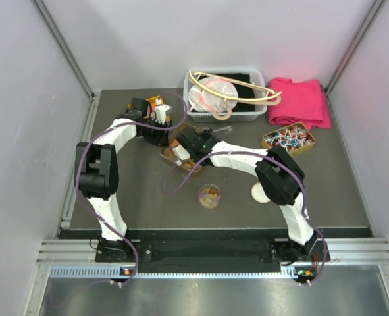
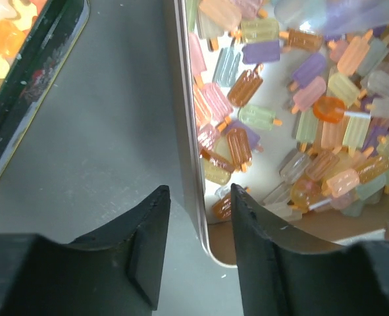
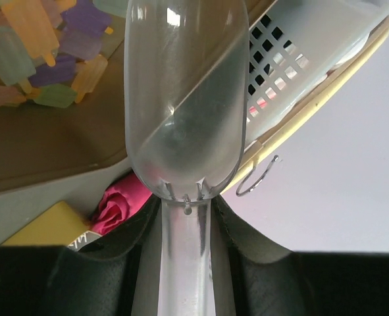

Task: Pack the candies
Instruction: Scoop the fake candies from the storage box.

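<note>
The left tool (image 2: 199, 192) is up over the left half of the dark surface (image 1: 148, 197). It straddles the side wall of a shallow metal tray (image 2: 189, 131), with one finger outside on the surface and the other inside over the tray floor. There is a gap between each finger and the wall, so the tool is released and grips nothing. Left of it in the left wrist view lies a dark-rimmed container (image 2: 36, 72) of orange and yellow pieces.

The candies (image 2: 312, 99) are heaped inside the tray. They are small translucent gummies shaped like ice lollies, in orange, pink, purple, pale green and yellow, and some lie just beside the inner finger.

The right tool (image 3: 185, 227) reaches in over the same tray from the right, clenched on the handle of a clear plastic scoop (image 3: 181, 99). The scoop's bowl looks bare and points away from the tool.

Nearer the arm bases, a small clear cup (image 1: 209, 195) holding a few orange candies stands between the two arms, with a white disc (image 1: 260, 192) to its right.

Further right at the back are a clear basket (image 1: 243, 117) with a pale hanger (image 1: 247, 85) across it, an open tin of wrapped sweets (image 1: 288, 139), and a folded pink cloth (image 1: 303, 102).
</note>
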{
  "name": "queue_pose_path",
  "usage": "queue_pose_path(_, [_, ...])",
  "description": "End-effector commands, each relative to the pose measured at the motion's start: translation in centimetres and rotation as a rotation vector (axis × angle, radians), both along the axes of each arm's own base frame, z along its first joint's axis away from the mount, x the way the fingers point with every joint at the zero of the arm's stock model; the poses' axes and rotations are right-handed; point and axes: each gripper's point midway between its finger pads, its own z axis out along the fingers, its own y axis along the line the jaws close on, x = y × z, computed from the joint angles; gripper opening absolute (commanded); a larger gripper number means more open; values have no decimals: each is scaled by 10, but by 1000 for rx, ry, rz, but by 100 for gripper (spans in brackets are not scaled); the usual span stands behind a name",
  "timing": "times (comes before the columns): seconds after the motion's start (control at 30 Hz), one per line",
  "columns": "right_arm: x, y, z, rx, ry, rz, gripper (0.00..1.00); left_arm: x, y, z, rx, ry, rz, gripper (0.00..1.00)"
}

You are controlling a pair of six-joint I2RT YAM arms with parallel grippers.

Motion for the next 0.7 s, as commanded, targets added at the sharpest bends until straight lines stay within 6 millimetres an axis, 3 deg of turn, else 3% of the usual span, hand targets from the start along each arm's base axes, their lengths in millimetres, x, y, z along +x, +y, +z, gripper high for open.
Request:
queue_pose_path(0.0, [17, 1, 16, 1, -67, -28, 0, 4, -5, 6, -37, -34, -23, 43])
queue_pose_path(0.37, [13, 8, -8, -9, -31, 9, 0, 1, -6, 5, -47, -28, -28, 41])
queue_pose_path(0.47, [12, 9, 7, 67, -57, -17, 0, 1, -7, 8, -55, -34, -28, 43])
queue_pose_path(0.5, [12, 9, 22, 113, -84, -20, 0, 1, -8, 9, -58, -36, -28, 44])
queue_pose_path(0.67, [-1, 12, 51, 330, -56, -46, 0, 5, -16, 24, -110, -50, -53, 57])
